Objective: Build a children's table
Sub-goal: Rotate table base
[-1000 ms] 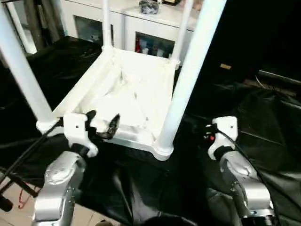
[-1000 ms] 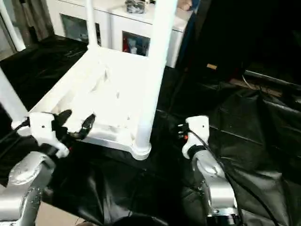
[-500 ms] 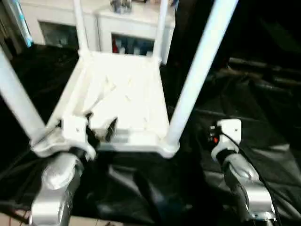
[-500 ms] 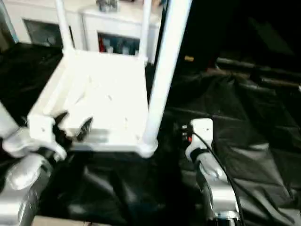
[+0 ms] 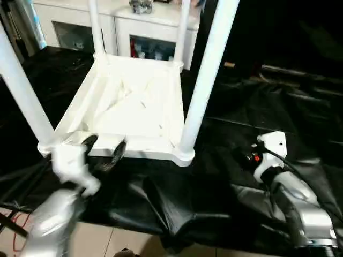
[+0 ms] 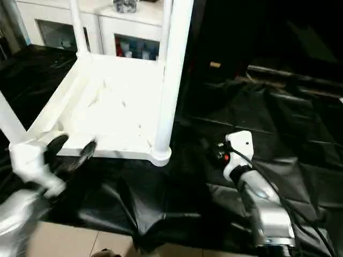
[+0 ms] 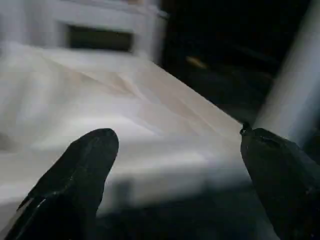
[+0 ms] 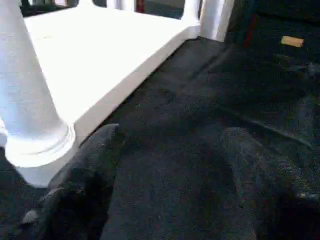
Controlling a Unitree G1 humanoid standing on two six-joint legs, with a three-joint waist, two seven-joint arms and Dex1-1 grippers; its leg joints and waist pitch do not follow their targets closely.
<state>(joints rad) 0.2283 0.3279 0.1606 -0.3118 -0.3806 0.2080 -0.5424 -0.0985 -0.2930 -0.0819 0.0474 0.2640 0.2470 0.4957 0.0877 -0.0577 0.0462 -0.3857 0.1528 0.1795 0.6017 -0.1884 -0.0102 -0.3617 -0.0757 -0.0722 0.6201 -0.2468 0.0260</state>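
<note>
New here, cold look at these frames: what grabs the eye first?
The white children's table lying upside down on the black sheet, its four legs standing straight up, fills the middle. The left gripper hangs open just off the table's near edge, and the right gripper is open over the sheet beside the near right leg. Behind stands a white cabinet with glass doors.

White children's table (image 5: 134,107), upside down, legs upright

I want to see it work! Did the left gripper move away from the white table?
Yes. The left gripper was over the table top's near edge; now it is pulled back just outside that edge.
</note>
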